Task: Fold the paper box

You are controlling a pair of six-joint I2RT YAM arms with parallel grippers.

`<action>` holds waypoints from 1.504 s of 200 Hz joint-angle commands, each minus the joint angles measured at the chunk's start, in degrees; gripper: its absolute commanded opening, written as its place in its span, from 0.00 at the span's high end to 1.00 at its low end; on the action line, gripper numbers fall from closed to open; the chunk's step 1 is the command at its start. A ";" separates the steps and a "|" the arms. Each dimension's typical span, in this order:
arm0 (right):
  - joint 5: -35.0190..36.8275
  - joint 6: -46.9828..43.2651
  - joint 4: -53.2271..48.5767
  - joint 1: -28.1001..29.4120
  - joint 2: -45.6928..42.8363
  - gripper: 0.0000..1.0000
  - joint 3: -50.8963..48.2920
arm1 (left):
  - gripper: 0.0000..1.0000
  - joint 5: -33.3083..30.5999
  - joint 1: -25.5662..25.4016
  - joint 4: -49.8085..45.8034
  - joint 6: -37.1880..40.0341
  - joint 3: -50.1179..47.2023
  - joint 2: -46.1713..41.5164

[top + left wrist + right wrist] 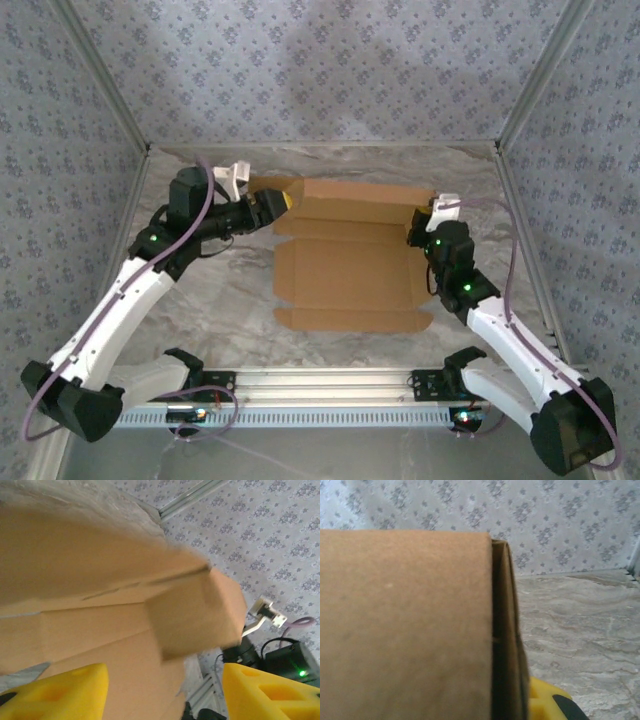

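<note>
We see a plain tan box [350, 265] lying mostly flat in the middle of the table [230, 300] — creased panels, notched near edge. The left gripper [287, 202] is at its far left corner, yellow fingers [65, 692] apart. The right gripper [415, 232] is clamped on the raised right flap.

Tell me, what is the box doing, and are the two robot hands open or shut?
paper box: lying mostly flat on the table, not yet folded up.
left gripper: open, at a raised corner flap.
right gripper: shut on the box's right edge flap.
</note>
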 commanded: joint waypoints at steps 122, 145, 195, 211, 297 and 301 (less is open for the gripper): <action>-22.73 18.46 -1.45 -13.72 -6.00 1.00 2.69 | 0.37 15.34 11.44 44.15 -21.71 -25.96 -5.18; -23.41 19.82 -0.28 -13.64 -5.99 1.00 1.78 | 0.27 16.39 10.05 48.53 -23.07 -24.78 -2.89; -22.64 20.05 0.52 -13.19 -5.12 1.00 1.22 | 0.15 16.00 6.32 54.40 -24.59 -22.91 -0.43; -22.31 19.83 0.48 -13.02 -4.74 1.00 1.24 | 0.15 15.97 5.73 58.33 -26.34 -23.89 0.62; -20.72 19.61 2.54 -10.75 -1.71 1.00 1.23 | 0.15 13.61 2.86 57.51 -24.67 -23.14 5.50; -20.67 19.61 2.76 -10.61 -1.51 1.00 1.17 | 0.16 13.55 2.86 57.09 -24.46 -22.96 5.87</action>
